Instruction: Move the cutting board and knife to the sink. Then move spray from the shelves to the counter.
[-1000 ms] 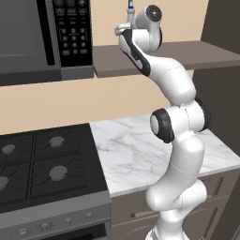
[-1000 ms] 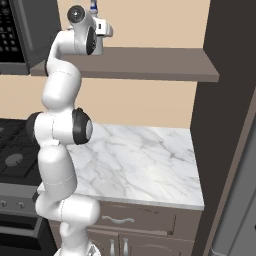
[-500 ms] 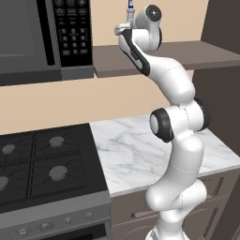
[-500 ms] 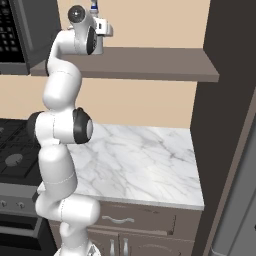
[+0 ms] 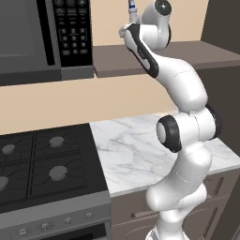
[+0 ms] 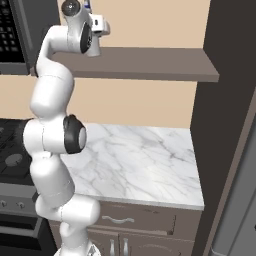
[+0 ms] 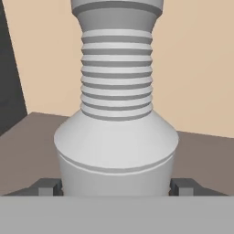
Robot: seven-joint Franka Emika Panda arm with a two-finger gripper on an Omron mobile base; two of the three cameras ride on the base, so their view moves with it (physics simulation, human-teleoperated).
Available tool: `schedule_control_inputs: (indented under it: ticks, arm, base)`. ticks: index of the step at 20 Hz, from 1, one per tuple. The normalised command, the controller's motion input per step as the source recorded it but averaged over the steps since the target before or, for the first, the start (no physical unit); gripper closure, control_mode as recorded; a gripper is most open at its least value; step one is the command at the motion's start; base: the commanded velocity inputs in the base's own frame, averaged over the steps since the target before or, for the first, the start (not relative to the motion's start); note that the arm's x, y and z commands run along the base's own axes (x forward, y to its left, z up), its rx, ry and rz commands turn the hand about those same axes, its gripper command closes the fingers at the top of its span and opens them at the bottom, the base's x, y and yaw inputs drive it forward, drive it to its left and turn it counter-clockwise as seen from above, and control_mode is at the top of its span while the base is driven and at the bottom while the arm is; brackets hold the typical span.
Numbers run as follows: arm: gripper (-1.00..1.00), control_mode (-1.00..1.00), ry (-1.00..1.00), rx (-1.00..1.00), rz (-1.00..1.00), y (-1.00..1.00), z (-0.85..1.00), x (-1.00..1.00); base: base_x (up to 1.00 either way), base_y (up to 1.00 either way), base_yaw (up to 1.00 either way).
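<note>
Left base view: I see the white arm rising in front of the near edge of the table and bending back up to the left end of the shelves, next to the microwave. The white-and-blue nozzle of the spray shows just above the wrist, over the shelf's left end. The stove adjoins the table's left edge. Right base view: the arm stands at the table's left edge with its wrist level with the left end of the shelves. A small blue part of the spray shows above the wrist. A dark cabinet panel closes off the right ends of the shelf and the table. Hand view: the end effector is closed about the light-grey body of the spray, and I see its two dark fingertips touching the bottle, one on each side, at its widest part below the shoulder. The ribbed neck rises straight up toward the top of the view, so the bottle is upright relative to the hand. The brown surface of the shelves lies behind and beside the bottle, with the beige wall beyond it. The bottle's base is hidden, so I cannot tell whether it rests on the shelf or is lifted clear of it.
</note>
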Motion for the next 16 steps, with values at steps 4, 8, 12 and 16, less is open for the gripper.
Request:
schedule_control_inputs:
  ticks: [4, 8, 12, 16]
  arm:
    - [1.0, -1.0, -0.01, -0.05, 0.04, -0.26, -0.13, -1.0]
    - [1.0, -1.0, -0.04, 0.0, 0.08, -0.53, 0.0, -1.0]
    - [1.0, -1.0, -0.17, 0.0, 0.12, -0.69, 0.0, -1.0]
    - [1.0, -1.0, -0.1, 0.0, 0.11, -0.68, 0.0, -1.0]
  base:
    - [0.0, 0.0, 0.0]
    - [0.0, 0.0, 0.0]
    - [0.0, 0.0, 0.0]
    - [0.0, 0.0, 0.0]
